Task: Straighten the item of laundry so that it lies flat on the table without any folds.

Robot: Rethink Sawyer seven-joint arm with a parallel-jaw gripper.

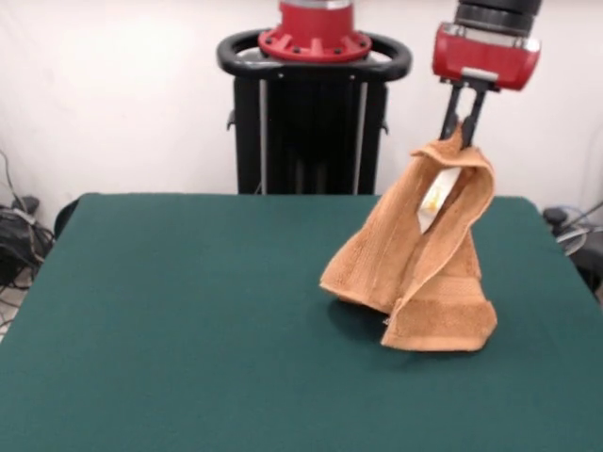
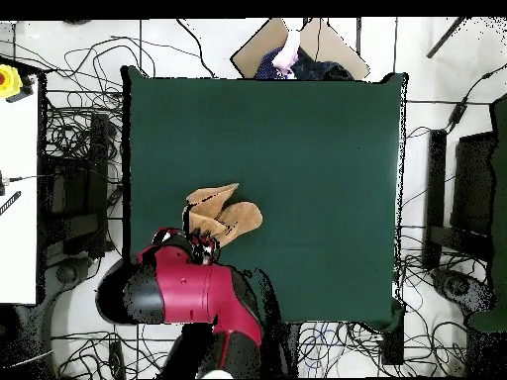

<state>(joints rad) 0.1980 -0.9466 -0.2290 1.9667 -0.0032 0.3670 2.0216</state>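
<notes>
Lifting is the step we judge in hand: the black two-fingered tool (image 1: 464,132) pinches the small orange-tan terry towel (image 1: 419,264) by its top, the folded lower end resting below on the dark green felt counter (image 1: 188,311), so next we must drag it out flat.

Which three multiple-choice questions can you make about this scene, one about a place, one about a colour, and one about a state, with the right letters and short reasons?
1. Where does the towel's lower end rest?
A. on the table
B. on the floor
C. on the pedestal

2. What colour is the table top?
A. white
B. dark green
C. red

3. In what state is the towel?
A. spread flat
B. rolled into a ball
C. hanging in folds from the gripper

Answers:
1 A, its bottom folds touch the green top in the front view.
2 B, both views show a dark green surface.
3 C, the gripper pinches its top edge and the cloth drapes down.
</notes>
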